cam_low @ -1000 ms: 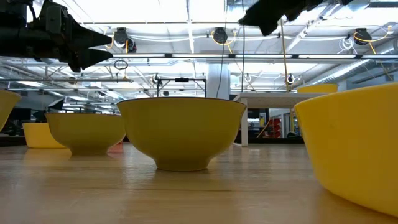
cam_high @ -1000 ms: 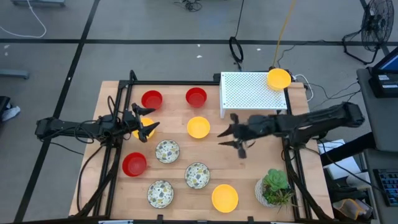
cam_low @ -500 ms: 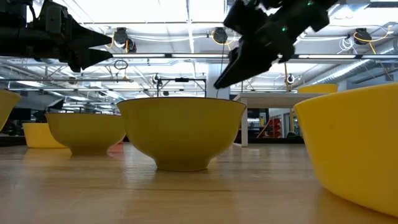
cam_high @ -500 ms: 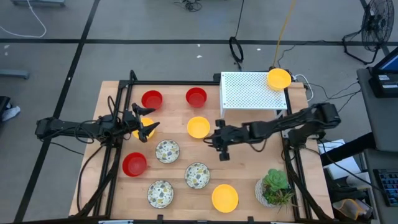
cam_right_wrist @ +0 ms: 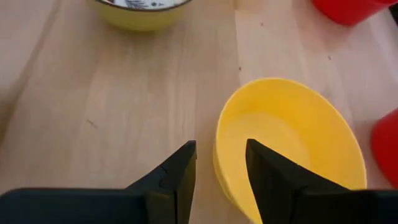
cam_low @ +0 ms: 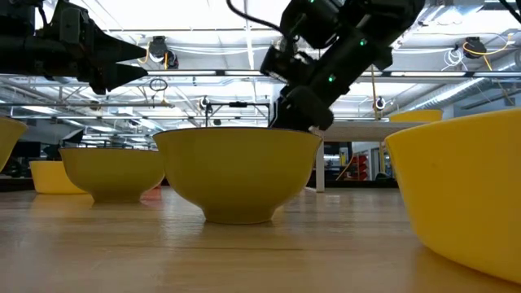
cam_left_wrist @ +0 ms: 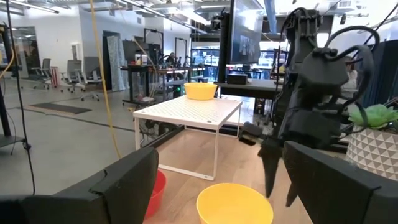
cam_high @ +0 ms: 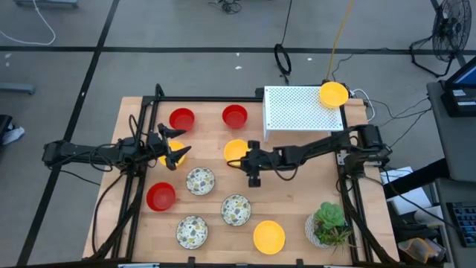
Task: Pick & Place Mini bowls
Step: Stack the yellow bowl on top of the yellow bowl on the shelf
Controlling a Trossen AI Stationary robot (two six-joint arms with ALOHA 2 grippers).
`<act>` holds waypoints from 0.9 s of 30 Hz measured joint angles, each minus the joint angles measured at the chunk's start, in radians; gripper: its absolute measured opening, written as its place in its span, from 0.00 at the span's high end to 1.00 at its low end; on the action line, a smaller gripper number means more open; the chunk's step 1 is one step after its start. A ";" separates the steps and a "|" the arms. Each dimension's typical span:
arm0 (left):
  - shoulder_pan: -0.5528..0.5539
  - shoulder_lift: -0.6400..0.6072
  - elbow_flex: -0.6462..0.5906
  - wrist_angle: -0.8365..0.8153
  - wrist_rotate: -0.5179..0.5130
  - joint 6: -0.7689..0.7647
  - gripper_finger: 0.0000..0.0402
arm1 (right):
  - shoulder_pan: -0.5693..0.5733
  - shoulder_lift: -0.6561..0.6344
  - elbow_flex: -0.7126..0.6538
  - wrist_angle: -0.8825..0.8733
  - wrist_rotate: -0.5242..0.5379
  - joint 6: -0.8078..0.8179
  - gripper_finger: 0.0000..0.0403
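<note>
- Yellow fills my right wrist view: the yellow bowl (cam_right_wrist: 292,146) lies just past my right gripper (cam_right_wrist: 221,163), whose two dark fingers (cam_right_wrist: 171,177) stand a small gap apart, one over the bare wood and the other at the bowl's near rim; they have hold of nothing.
- From above, my right arm (cam_high: 320,149) reaches low across the table (cam_high: 297,205) from the right edge, and its gripper (cam_high: 251,165) is at the right side of that same yellow bowl (cam_high: 235,150) near the table's middle.
- My left gripper (cam_high: 172,149) waits over another yellow bowl near the left side, fingers spread wide and empty.
- Only the high view gives the full spread: two red bowls (cam_high: 181,119) toward the far edge, a third red one (cam_high: 161,196) front left, three speckled bowls (cam_high: 199,180) in the middle and front, and a yellow one (cam_high: 268,237) at the front.
- My left wrist view looks level past the yellow bowl (cam_left_wrist: 235,204) to my right gripper (cam_left_wrist: 280,180) pointing down beside it.
- Farthest off, the white perforated rack (cam_high: 301,112) carries one more yellow bowl (cam_high: 333,94), and the potted plant (cam_high: 329,223) stands front right.
</note>
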 joint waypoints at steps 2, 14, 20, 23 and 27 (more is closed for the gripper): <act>0.000 0.000 0.000 0.001 0.000 0.000 0.13 | -0.006 0.012 0.000 -0.006 0.000 0.011 0.68; 0.000 0.000 0.000 0.001 0.000 0.000 0.13 | -0.059 0.035 -0.001 0.013 0.000 0.023 0.68; 0.000 0.000 0.000 0.001 0.000 0.000 0.13 | -0.077 0.035 -0.029 0.023 -0.027 0.094 0.68; 0.000 0.000 0.000 0.001 0.000 0.000 0.13 | -0.079 0.035 -0.053 0.040 -0.027 0.095 0.68; 0.000 0.000 0.000 0.001 0.000 0.000 0.13 | -0.079 0.035 -0.068 0.039 -0.027 0.095 0.68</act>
